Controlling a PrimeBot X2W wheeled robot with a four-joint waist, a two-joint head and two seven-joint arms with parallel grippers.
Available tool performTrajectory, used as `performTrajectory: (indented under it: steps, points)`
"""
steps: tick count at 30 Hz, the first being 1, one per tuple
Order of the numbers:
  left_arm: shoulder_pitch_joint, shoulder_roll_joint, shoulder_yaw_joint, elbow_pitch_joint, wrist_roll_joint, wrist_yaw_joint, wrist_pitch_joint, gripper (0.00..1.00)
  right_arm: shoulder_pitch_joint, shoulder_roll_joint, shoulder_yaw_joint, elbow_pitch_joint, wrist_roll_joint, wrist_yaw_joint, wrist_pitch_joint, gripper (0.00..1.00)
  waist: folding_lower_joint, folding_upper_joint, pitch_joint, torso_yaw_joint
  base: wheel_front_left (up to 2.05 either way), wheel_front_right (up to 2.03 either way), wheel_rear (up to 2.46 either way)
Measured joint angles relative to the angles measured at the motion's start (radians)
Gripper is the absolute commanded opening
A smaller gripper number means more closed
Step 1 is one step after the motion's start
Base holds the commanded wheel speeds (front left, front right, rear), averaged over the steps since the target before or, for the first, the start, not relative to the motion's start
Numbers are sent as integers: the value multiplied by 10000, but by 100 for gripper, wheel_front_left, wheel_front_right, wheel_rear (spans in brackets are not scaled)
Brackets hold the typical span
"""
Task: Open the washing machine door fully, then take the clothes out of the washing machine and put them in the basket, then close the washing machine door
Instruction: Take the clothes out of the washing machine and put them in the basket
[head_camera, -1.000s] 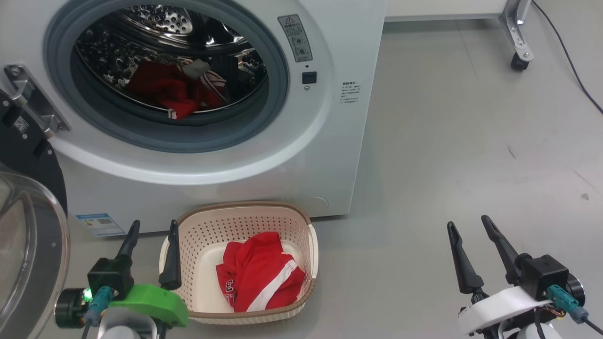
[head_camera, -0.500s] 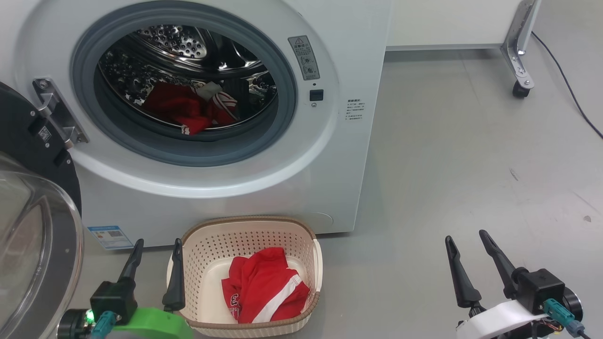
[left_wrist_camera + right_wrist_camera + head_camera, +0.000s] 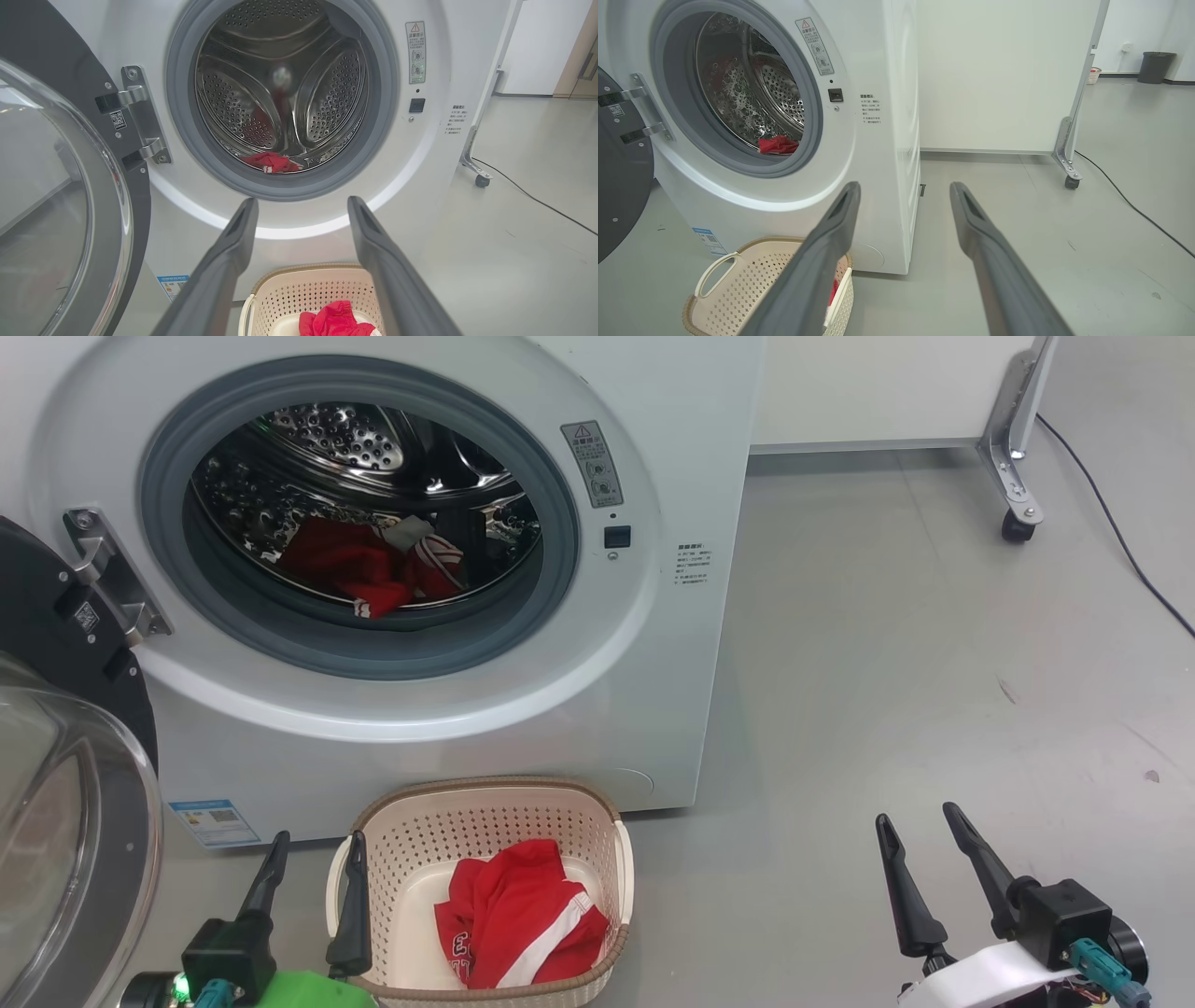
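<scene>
White front-loading washing machine (image 3: 653,644), round black door (image 3: 56,644) open. Only the camera shifted: red clothes (image 3: 345,560) remain in its drum, some in the cream perforated basket (image 3: 485,786) before it; left gripper (image 3: 318,840) and right gripper (image 3: 915,814) apart, empty.

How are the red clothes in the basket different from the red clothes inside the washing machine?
The basket clothes sit low in the basket, already taken out; the drum clothes wait inside the washing machine. The basket clothes show one broad white stripe; the drum clothes show thin red-and-white trim. Both are red and crumpled.
</scene>
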Motion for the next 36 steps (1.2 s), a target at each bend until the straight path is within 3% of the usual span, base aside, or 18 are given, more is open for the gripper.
performTrajectory:
  steps: [19, 36]
  points:
    - [-55, 25, -17, 224, -134, 104, 727, 100, 167, 102, 412, -79, 2, -65, 117, 100, 0, 0, -23, -344, 0, 0, 0]
    - [-2664, 376, 502, 2871, -846, -98, 2493, 100, 135, 165, 1037, -242, 2, 19, 322, 100, 0, 0, 283, -2065, 0, 0, 0]
